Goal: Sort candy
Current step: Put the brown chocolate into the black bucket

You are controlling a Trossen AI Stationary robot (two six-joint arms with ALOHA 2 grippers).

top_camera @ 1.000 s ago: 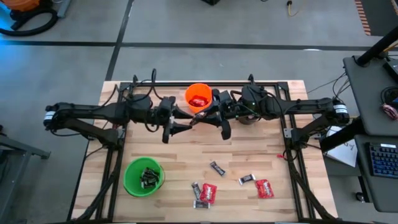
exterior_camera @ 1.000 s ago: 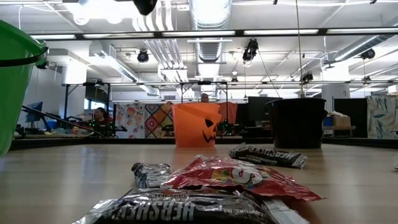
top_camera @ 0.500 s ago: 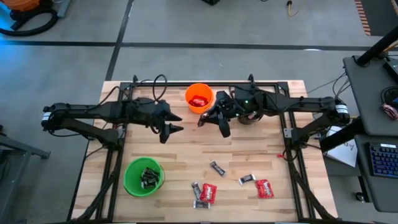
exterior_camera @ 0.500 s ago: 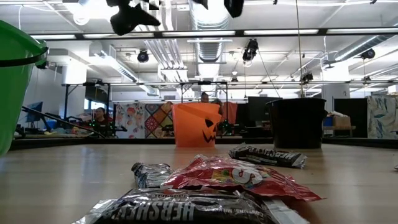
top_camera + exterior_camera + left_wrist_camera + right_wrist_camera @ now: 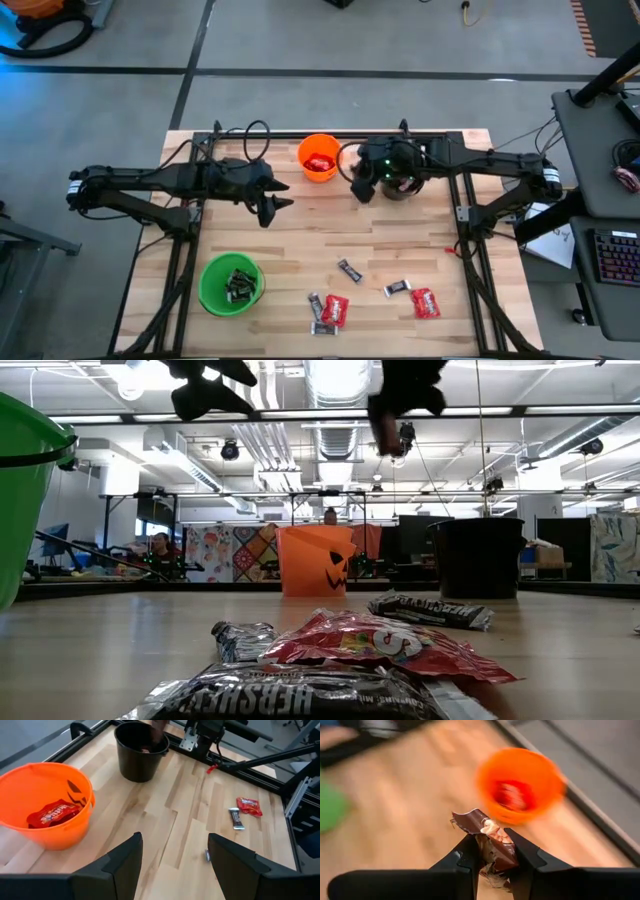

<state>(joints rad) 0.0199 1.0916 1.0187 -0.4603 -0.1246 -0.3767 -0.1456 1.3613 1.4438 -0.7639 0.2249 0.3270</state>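
My right gripper (image 5: pixel 358 186) is shut on a reddish-brown candy bar (image 5: pixel 485 827), high above the table between the orange cup (image 5: pixel 319 157) and the black cup (image 5: pixel 140 750). It also shows at the top of the low view (image 5: pixel 400 395). My left gripper (image 5: pixel 277 205) is open and empty, left of the orange cup and above the table; its fingers show in the left wrist view (image 5: pixel 172 865). The orange cup holds a red packet (image 5: pixel 52 814). Several candies lie at the near right: a dark bar (image 5: pixel 349 270), another dark bar (image 5: pixel 397 288), and a red packet (image 5: pixel 425 302). My right gripper pinches the reddish-brown bar between its two fingers, on the wrapper's middle (image 5: pixel 495 851). One crinkled end (image 5: pixel 470 817) sticks out past the fingertips. The bar is lifted clear of the table and the cups.
A green cup (image 5: pixel 231 283) with dark bars stands at the near left. A red packet (image 5: pixel 335 310) and dark bars (image 5: pixel 316 305) lie near the front edge, close to the low camera (image 5: pixel 380 645). Bare wood lies in the table's middle (image 5: pixel 300 245). People show in the room beyond.
My left gripper has drawn back from the orange cup toward the table's left edge. My right gripper, holding the brown bar, has gone toward the table's right, from beside the orange cup toward the black cup, and has turned.
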